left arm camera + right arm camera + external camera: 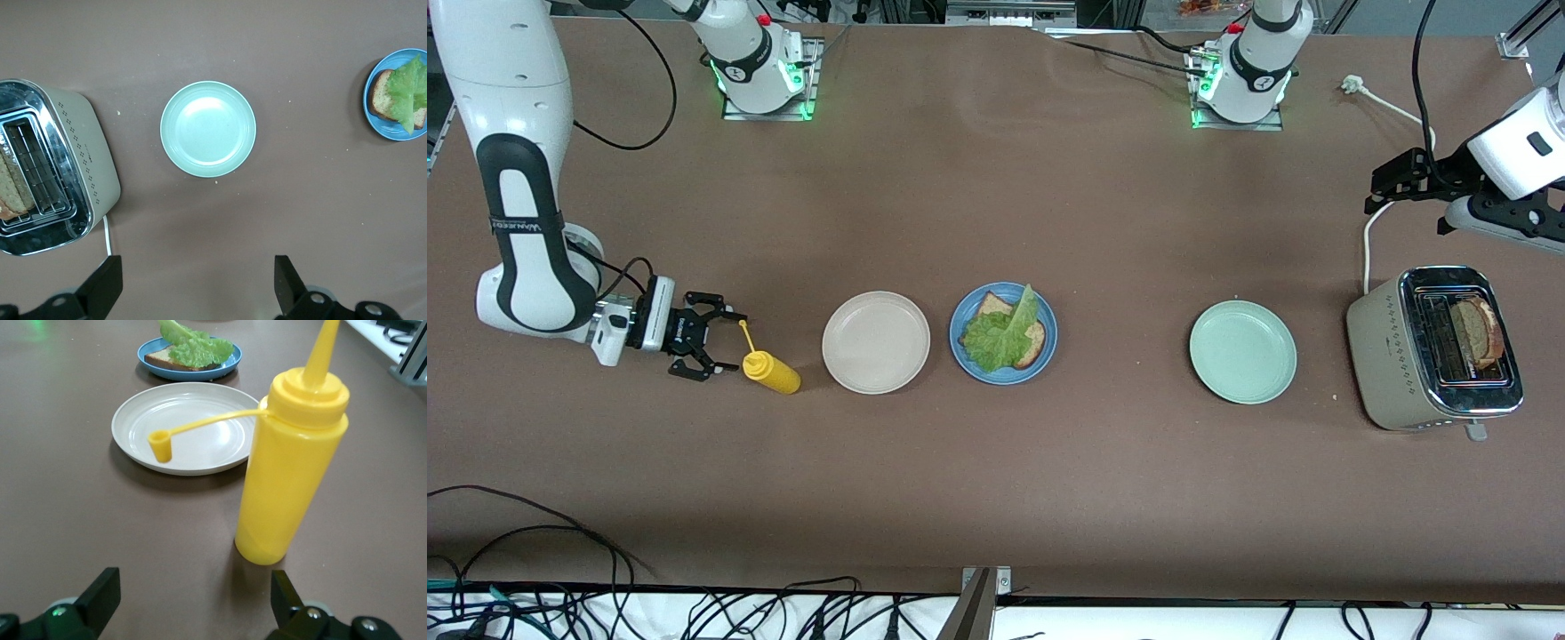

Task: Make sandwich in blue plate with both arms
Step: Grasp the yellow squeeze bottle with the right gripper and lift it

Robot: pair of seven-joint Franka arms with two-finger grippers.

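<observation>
The blue plate [1000,380] at mid-table holds one slice of brown bread [1037,345] with a crinkly green lettuce leaf [1000,342] lying on it. A second slice [1480,332] stands in a slot of the toaster [1387,356] at the left arm's end. My left gripper [1375,194] hangs open and empty over the white cable beside the toaster. From above, its wrist view shows the toaster [87,160], the slice [13,190] and the blue plate [373,113]. My right gripper [725,345] is open and low, just beside a yellow squeeze bottle [772,372], holding nothing.
A beige plate [876,342] lies between the bottle and the blue plate. A pale green plate [1242,351] lies between the blue plate and the toaster. The bottle [287,487] has its cap hanging off on a tether. Cables run along the table's front edge.
</observation>
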